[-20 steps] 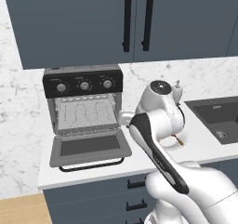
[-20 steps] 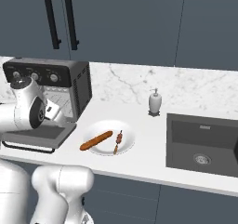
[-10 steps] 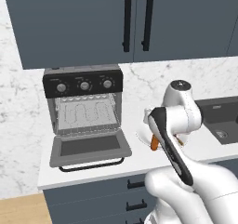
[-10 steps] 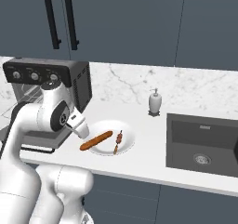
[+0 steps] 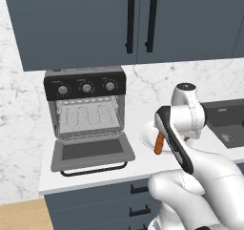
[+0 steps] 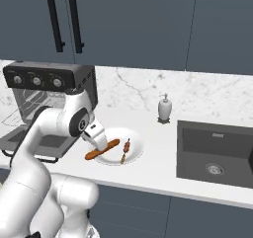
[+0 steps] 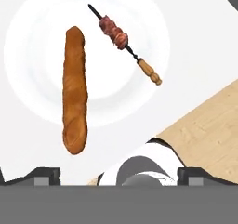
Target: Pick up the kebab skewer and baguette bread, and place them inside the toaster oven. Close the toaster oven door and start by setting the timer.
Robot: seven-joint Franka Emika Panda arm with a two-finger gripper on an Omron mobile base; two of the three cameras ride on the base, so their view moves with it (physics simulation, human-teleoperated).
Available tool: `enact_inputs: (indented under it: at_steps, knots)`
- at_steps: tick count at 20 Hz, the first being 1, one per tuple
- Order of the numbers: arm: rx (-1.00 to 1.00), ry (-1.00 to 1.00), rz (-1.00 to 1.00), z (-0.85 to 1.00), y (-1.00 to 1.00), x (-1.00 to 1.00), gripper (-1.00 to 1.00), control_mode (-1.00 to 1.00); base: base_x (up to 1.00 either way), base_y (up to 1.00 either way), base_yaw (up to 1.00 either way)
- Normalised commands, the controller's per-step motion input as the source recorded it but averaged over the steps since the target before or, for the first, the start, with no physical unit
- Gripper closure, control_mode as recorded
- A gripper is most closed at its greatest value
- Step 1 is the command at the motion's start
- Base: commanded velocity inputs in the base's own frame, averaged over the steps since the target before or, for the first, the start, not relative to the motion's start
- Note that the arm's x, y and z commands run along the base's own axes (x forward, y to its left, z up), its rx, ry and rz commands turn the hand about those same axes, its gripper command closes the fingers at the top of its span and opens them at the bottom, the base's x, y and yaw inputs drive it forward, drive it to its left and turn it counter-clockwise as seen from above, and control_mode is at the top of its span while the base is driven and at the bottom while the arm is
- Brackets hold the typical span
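No legible text, labels, brands or numbers anywhere. The toaster oven (image 5: 86, 117) has three silver knobs on its black panel with faint marks around them, too small to read. The soap dispenser (image 6: 164, 107) and cabinet doors (image 5: 138, 21) carry no markings.

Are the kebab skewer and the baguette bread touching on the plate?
Apart. The hand view shows white plate between the baguette bread and the kebab skewer.
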Motion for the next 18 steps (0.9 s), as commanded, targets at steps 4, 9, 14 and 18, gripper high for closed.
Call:
enact_inputs:
  at_steps: [4,9,14,18]
  knots:
    - [0.02,0.05,0.00,-0.49,-0.06,0.29,-1.00,-1.00,0.00,0.00,0.00]
    - [0.06,0.05,0.00,-0.36,0.00,0.45,-1.00,-1.00,0.00,0.00,0.00]
    - [0.04,0.09,0.00,-0.22,0.00,0.42,-1.00,-1.00,0.00,0.00,0.00]
    - [0.01,0.13,0.00,-0.21,0.00,0.49,-1.00,-1.00,0.00,0.00,0.00]
